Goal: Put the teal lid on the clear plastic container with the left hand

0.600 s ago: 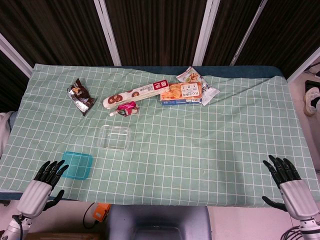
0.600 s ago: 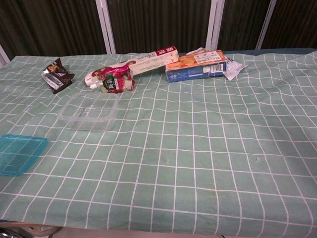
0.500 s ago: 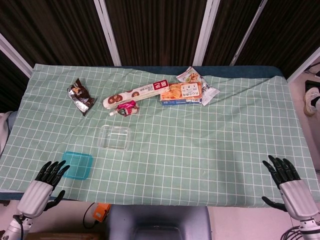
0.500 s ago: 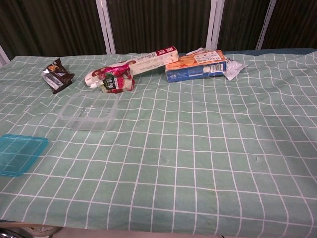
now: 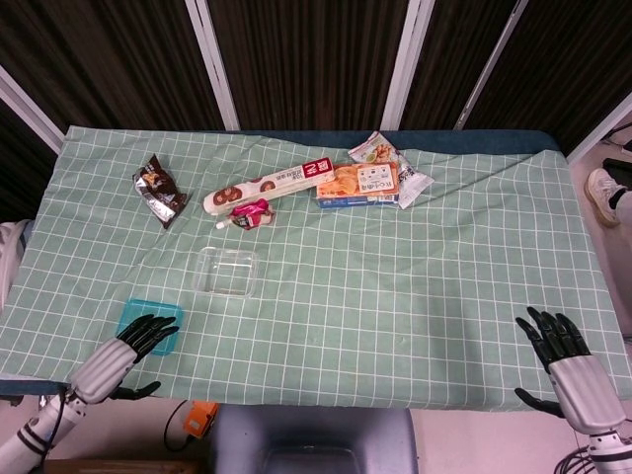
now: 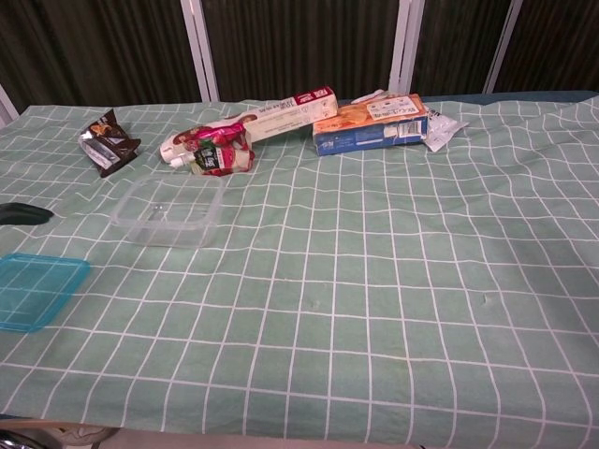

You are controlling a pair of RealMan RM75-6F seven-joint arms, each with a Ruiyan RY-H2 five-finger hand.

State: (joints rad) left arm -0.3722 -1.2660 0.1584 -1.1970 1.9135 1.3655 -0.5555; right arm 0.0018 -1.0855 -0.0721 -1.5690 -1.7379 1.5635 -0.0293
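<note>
2 hands show in the head view. The left hand (image 5: 133, 345) reaches in from the near-left corner, its dark fingers spread and lying over the near part of the lid (image 5: 158, 316); it grasps nothing yet, and whether the fingertips touch the lid cannot be told. The right hand (image 5: 563, 348) hangs at the near-right edge, fingers apart, holding nothing, well apart from everything. The lid lies flat on the tabletop (image 5: 395, 296) near the left edge. The container (image 5: 226, 272) sits upright and uncovered just beyond it, a little to the right. Further back lie a dark packet (image 5: 159, 190), a long box (image 5: 269, 188), a pink pouch (image 5: 251, 213), an orange box (image 5: 356, 184) and a white packet (image 5: 395, 168).

In the chest view the lid (image 6: 37, 289) lies at the near left, apart from the container (image 6: 168, 210), which stands further in and to the right. A dark fingertip of the left hand (image 6: 23, 214) pokes in at the left edge, above the lid. The right hand is out of this view.

The step in hand looks like the reach for the lid. The next move calls for the fingers to settle on the lid's edges and pinch it, then lift it clear and carry it far and right over the container, square with its rim.
</note>
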